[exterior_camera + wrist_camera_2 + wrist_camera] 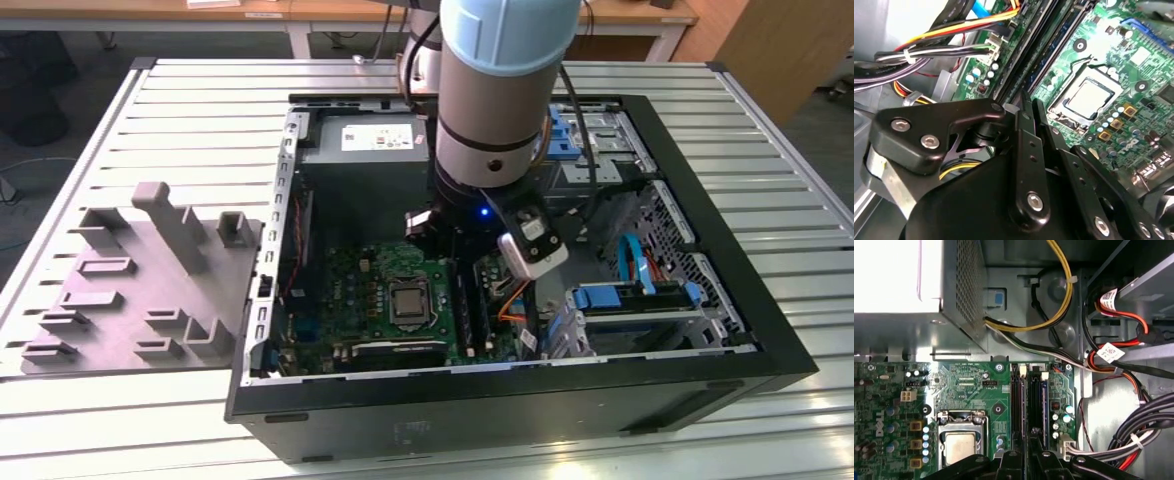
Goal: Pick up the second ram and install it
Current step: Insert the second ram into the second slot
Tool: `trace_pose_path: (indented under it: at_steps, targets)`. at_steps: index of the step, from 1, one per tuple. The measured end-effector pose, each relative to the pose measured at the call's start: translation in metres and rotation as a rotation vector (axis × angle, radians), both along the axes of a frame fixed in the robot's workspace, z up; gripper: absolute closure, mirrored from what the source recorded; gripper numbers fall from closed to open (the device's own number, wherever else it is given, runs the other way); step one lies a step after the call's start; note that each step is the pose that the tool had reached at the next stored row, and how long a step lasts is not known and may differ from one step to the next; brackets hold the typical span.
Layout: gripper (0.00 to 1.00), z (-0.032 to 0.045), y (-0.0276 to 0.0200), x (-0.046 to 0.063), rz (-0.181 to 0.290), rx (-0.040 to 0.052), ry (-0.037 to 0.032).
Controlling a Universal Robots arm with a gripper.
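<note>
Pale-blue/grey arm [497, 90], black screwed linkages.

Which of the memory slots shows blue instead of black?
The outermost slot, farthest from the CPU socket in the first wrist view; the slots between them look black.

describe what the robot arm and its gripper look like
The arm is a thick silver-grey tube with a pale blue cap, a black cable running down it and a small blue light low down. The gripper is black metal, with jointed linkage bars fastened by silver screws.
</note>
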State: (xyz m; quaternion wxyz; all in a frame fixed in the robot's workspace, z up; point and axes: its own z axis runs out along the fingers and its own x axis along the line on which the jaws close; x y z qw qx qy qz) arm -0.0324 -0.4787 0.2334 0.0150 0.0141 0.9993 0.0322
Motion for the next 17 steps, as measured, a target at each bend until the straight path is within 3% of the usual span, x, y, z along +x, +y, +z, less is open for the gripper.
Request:
trace_pose_path:
  at_steps: [6,15,17]
  targets:
    - [0.81,0.0001,-0.0044,0.0000,0.000,-0.0025,0.0000]
    - [0.81,0.0001,-0.0048,0.0001,0.000,-0.0025,0.0000]
    - [0.89,0.0000,-0.0049,0.0000,0.000,-0.0024,0.0001]
